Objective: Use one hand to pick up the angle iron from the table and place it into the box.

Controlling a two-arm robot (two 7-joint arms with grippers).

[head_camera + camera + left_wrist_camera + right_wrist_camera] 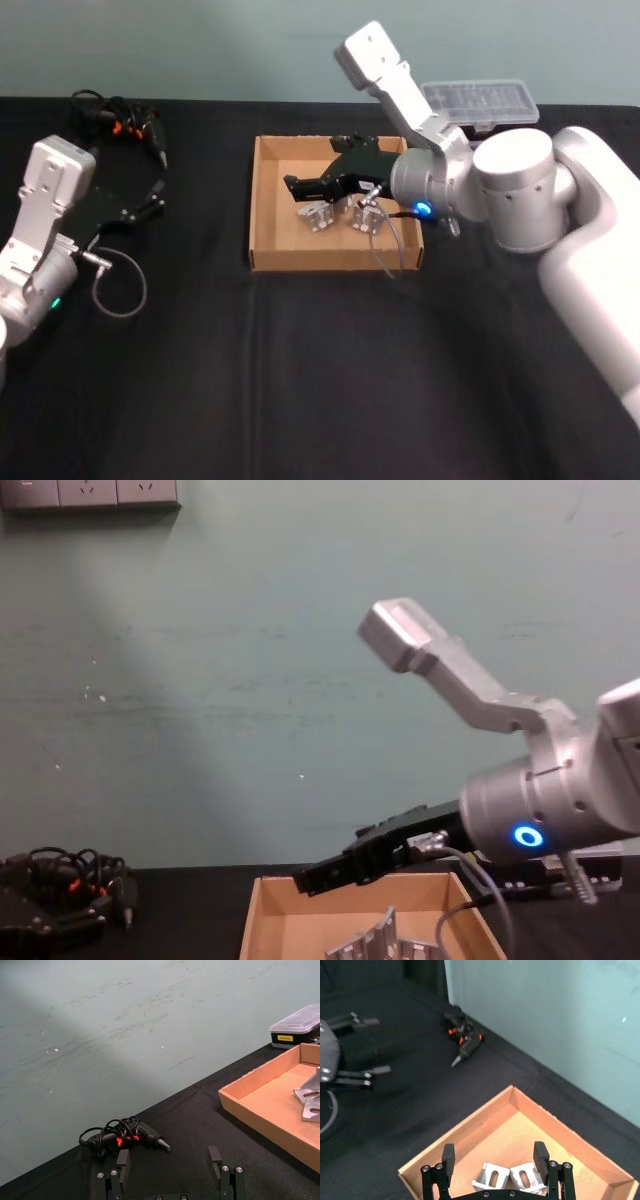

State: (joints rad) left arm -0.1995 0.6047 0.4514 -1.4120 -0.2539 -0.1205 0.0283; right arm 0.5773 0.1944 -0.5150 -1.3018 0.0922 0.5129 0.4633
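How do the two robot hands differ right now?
The right gripper hangs over the box, above two angle irons; the left gripper sits off at the table's left side, over bare cloth. The right arm's ring glows blue; the left arm shows a small green light. Both are black, open and empty.

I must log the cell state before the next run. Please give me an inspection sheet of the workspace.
Surface: black table, bare in front.
Job's things: two angle irons side by side inside the box.
Clutter: black tool at far left; clear case behind the box.
End effectors: right end effector open above the angle irons, holding nothing; left end effector open, parked at left.
Cables: tangled cord on the tool; grey loop by the left arm.
Surroundings: green wall, outlets.
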